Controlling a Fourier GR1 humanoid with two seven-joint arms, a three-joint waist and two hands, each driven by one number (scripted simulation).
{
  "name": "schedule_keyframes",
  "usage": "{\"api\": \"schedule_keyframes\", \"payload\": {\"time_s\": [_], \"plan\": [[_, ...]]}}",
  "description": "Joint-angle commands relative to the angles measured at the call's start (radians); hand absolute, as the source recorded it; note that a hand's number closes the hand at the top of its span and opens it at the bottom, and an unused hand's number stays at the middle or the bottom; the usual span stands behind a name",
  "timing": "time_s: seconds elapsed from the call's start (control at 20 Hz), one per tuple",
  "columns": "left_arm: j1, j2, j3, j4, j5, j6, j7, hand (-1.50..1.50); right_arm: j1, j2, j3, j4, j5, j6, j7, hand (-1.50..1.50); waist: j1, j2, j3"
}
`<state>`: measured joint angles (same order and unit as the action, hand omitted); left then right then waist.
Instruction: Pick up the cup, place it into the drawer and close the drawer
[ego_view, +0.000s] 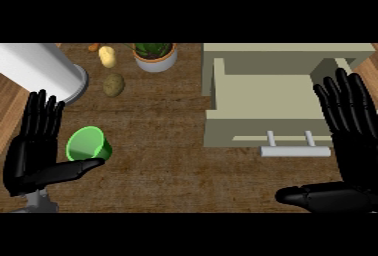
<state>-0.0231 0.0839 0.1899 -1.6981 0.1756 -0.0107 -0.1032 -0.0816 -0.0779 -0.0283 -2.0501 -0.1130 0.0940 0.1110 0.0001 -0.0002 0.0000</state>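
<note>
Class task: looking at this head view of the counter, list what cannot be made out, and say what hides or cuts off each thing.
- Right hand: covers the open beige drawer's right side.
- White cylinder: cut off by the view's upper left edge.
- Small orange item: cropped at the top edge, too small to identify.
- Green cup: its lower rim sits behind the left hand's thumb.

A brown, mottled tabletop (177, 170) fills most of the frame, its surface darker than the lighter wood-grain strip (9, 107) running along the left edge. At the upper left stands a large white cylinder (40, 70), perhaps a paper-towel roll. At the top centre sits a white pot with a green plant (154, 54); left of it lie a pale potato (108, 56) and a browner one (113, 85). Light is even, with soft shadows.
</note>
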Motion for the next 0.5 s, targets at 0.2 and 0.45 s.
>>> {"api": "schedule_keyframes", "payload": {"time_s": [0.2,0.45], "plan": [[0.057,0.008,0.052,0.127,-0.015,-0.007,-0.119,-1.50,-0.018,-0.036,-0.075,0.004,-0.071,0.030,0.023,-1.50,0.001,0.000,0.000],[-0.022,0.054,0.088,0.329,-0.008,-0.049,-0.207,-1.50,-0.028,0.005,0.008,-0.024,-0.003,-0.007,0.055,-1.50,-0.001,0.000,0.000]]}}
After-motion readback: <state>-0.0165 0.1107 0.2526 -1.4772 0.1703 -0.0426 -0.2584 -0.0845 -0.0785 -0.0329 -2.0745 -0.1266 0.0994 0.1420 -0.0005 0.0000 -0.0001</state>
